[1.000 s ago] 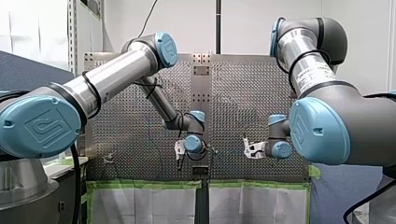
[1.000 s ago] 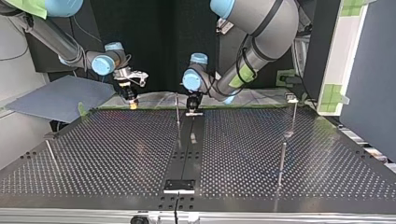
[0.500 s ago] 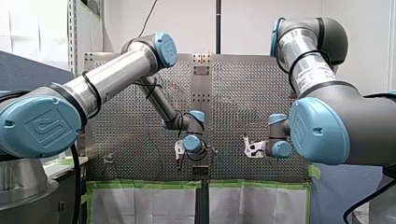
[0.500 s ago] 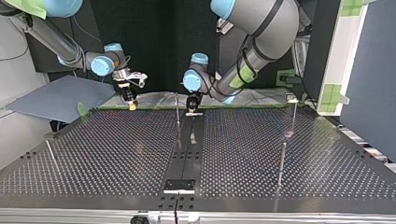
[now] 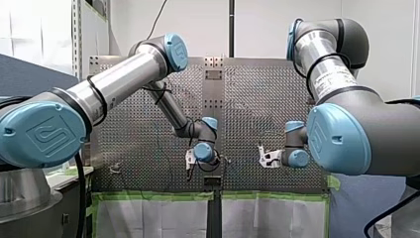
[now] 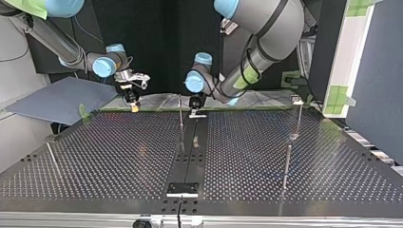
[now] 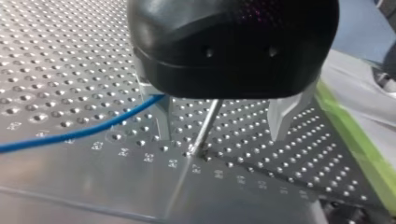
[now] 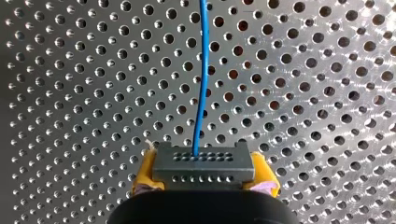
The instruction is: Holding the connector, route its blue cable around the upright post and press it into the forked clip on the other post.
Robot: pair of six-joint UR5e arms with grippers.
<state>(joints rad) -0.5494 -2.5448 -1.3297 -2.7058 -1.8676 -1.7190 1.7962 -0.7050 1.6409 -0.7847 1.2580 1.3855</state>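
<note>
My right gripper is clamping the grey perforated block connector between yellow pads, at the top view's far left, its thin blue cable running ahead. My left gripper is gaping empty beside the thin metal upright post; pulling could snag the cable on its finger.

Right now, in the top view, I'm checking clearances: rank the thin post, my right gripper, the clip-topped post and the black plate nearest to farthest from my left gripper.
From my left gripper:
1. thin post, just beside it, toward the view's left.
2. my right gripper, at the view's left.
3. clip-topped post, at the view's right.
4. black plate, at the near edge.
</note>
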